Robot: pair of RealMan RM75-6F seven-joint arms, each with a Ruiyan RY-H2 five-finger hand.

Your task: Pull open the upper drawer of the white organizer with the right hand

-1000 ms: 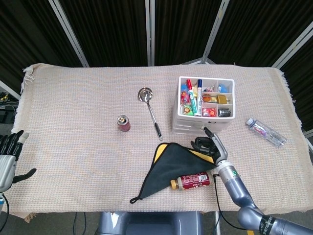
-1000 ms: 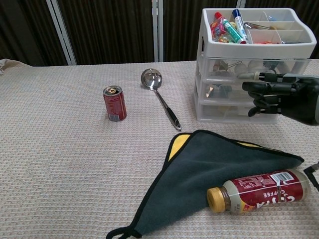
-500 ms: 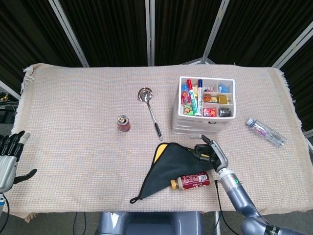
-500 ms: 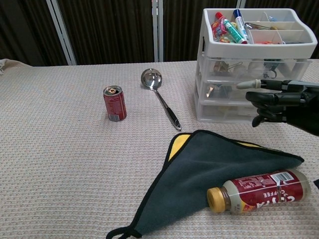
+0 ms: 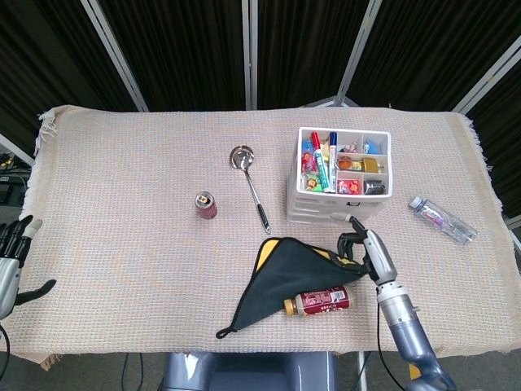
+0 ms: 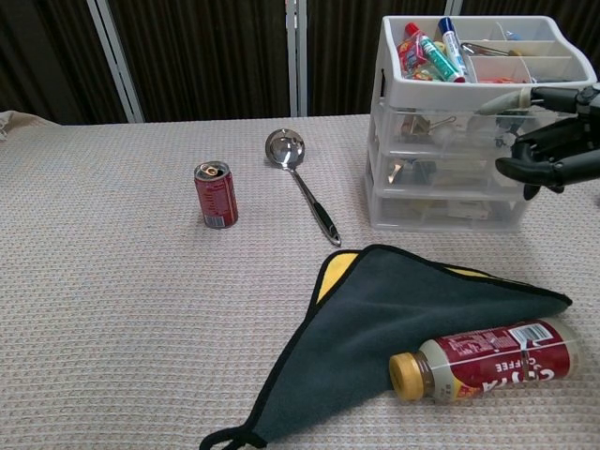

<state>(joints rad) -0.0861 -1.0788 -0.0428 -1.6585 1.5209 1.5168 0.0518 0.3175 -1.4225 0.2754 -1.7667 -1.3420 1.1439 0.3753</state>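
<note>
The right hand [image 6: 553, 155] has risen and moved in toward the white organizer [image 6: 473, 131], fingers curled on nothing; its upper drawer [image 6: 459, 122] looks unopened, so another reach seems needed

From my station I can read one label only: the word "COFFEE" in white on the red wrap of the bottle [image 6: 487, 362] lying on its side by the dark cloth [image 6: 394, 328]. Larger lettering below it is cut off and I cannot make it out. Print on the red can [image 6: 216, 194] and the marker pens [image 6: 427, 42] is too small to read.
</note>
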